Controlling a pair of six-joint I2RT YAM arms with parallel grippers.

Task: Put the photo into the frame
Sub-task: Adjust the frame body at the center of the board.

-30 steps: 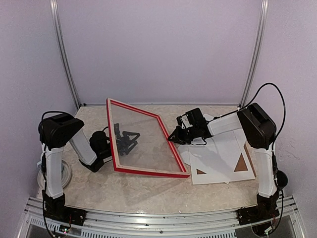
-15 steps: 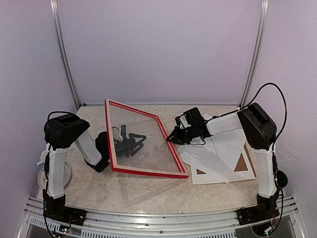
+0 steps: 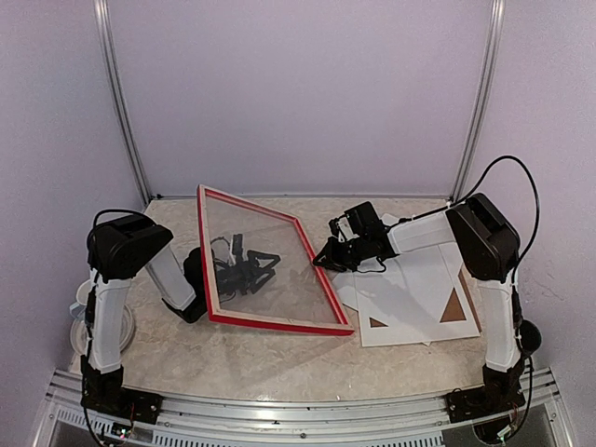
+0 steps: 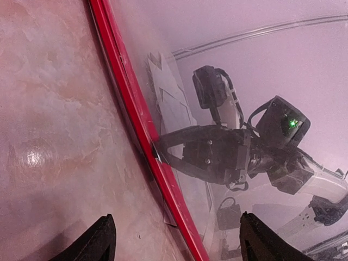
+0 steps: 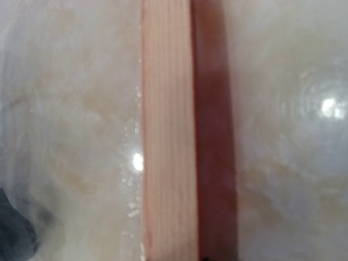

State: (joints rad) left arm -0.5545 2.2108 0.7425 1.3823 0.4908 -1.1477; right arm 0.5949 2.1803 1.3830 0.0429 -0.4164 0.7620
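marble table (image 3: 279, 358), one red frame (image 3: 279, 323), left arm (image 3: 126, 247), right arm (image 3: 484, 237)

No writing, label, brand name, number or sign can be read in any view: not on the glossy red rectangular picture frame (image 3: 279, 323), and not on the white paper sheets (image 3: 414, 289) lying on the tabletop (image 3: 279, 358).

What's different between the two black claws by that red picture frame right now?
The left gripper is wide open and holds nothing, while the right gripper is clamped on the right edge of the frame. The left gripper sits behind the tilted frame and shows through its glass; the right gripper is outside the frame, at its rim. Both are black two-finger claws close to the frame.
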